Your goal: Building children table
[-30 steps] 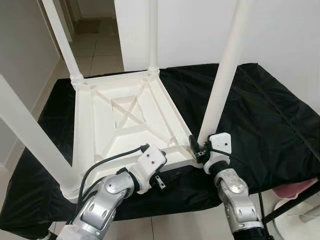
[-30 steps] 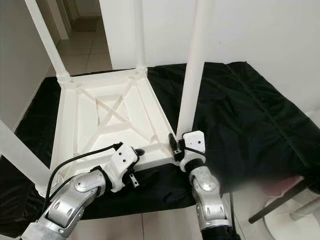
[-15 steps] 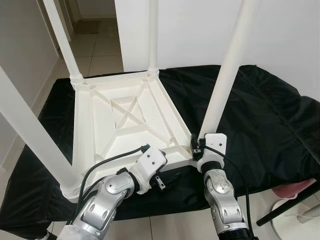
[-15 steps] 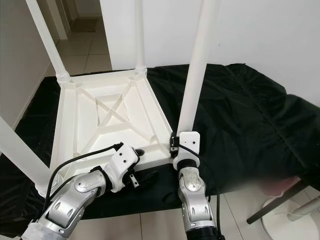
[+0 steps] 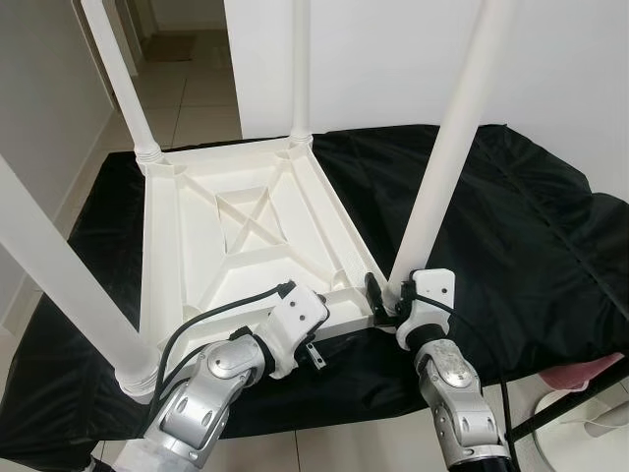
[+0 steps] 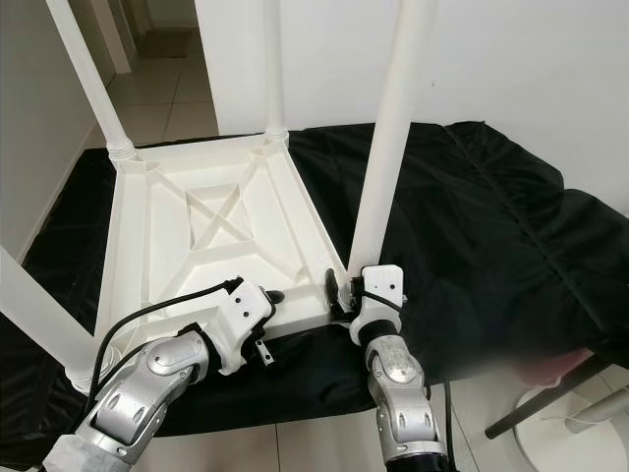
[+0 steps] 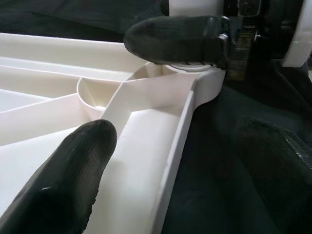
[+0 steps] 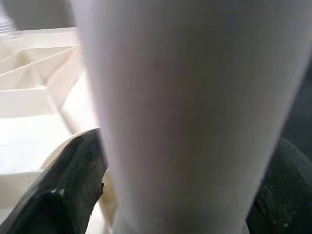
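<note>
A white plastic children's table (image 5: 246,226) lies upside down on a black cloth, its legs pointing up. My right gripper (image 5: 393,293) is open around the base of the near right leg (image 5: 442,167), where it meets the corner socket. The right wrist view has that leg (image 8: 185,112) between my two black fingers (image 8: 63,195). My left gripper (image 5: 322,324) is open and straddles the table's near rim (image 7: 170,146), one finger (image 7: 73,180) resting inside the frame. The right gripper's finger (image 7: 170,39) lies at the corner ahead.
Three other legs stand at the far left (image 5: 123,79), the far middle (image 5: 301,69) and the near left (image 5: 59,265). The black cloth (image 5: 521,226) spreads wide to the right. A pink item (image 5: 585,374) and a white base (image 5: 590,433) sit low right. A tiled hallway (image 5: 187,98) opens behind.
My right wrist swung left around the leg's base, then back to the right, now open around it. The leg's top leans slightly more to the right. The left gripper stays put.
</note>
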You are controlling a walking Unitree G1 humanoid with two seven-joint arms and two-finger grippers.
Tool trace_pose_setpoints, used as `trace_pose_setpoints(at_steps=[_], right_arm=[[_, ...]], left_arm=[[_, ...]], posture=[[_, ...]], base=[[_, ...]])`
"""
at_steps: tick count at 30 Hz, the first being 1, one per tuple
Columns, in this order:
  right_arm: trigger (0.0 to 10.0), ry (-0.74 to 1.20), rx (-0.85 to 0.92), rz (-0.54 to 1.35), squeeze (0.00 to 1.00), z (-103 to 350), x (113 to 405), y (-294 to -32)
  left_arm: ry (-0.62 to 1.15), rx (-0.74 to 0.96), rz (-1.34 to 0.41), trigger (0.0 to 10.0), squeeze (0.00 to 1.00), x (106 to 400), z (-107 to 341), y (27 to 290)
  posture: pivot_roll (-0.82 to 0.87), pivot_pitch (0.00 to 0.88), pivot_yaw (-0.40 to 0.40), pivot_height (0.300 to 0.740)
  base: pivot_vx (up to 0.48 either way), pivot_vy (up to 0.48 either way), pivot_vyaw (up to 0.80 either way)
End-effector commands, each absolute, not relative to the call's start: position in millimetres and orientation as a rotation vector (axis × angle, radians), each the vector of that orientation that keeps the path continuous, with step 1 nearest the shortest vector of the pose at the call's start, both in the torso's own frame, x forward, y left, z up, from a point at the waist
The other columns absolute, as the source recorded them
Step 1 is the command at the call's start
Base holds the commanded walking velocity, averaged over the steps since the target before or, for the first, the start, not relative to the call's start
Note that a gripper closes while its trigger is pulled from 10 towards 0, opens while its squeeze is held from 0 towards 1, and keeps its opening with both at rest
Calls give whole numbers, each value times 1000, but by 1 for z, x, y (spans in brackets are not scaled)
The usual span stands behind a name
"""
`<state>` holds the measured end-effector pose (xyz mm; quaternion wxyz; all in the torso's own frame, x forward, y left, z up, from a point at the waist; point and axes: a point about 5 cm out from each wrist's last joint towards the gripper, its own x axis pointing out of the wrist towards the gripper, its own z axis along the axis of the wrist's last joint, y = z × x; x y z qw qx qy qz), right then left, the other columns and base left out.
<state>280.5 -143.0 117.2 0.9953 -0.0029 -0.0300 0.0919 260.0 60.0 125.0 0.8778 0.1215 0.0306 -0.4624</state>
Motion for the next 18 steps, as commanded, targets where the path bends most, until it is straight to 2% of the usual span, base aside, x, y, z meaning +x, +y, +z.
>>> trace_pose_setpoints(at_steps=[1,5,7,9,11,13,18], right_arm=[[10000,-74,2,223,0,119,281,-145],[10000,-79,-8,257,0,119,282,-149],[10000,-90,-60,365,0,122,287,-157],[10000,-90,-60,365,0,122,287,-157],[10000,-81,-114,503,0,125,295,-163],[10000,-69,-137,558,0,126,298,-164],[10000,-56,-153,616,0,126,302,-163]], left_arm=[[61,254,-916,10000,0,264,128,63],[58,254,-916,10000,0,265,128,63],[56,258,-922,10000,0,265,128,62],[56,258,-922,10000,0,265,128,62],[52,267,-932,10000,0,267,129,62],[48,272,-935,10000,0,268,130,62],[44,280,-931,10000,0,270,131,61]], posture=[[-47,0,16,740],[-47,0,18,740],[-51,0,27,740],[-51,0,27,740],[-56,0,36,740],[-58,0,40,740],[-58,0,43,740]], base=[[0,0,0],[0,0,0],[0,0,0],[0,0,0],[0,0,0],[0,0,0],[0,0,0]])
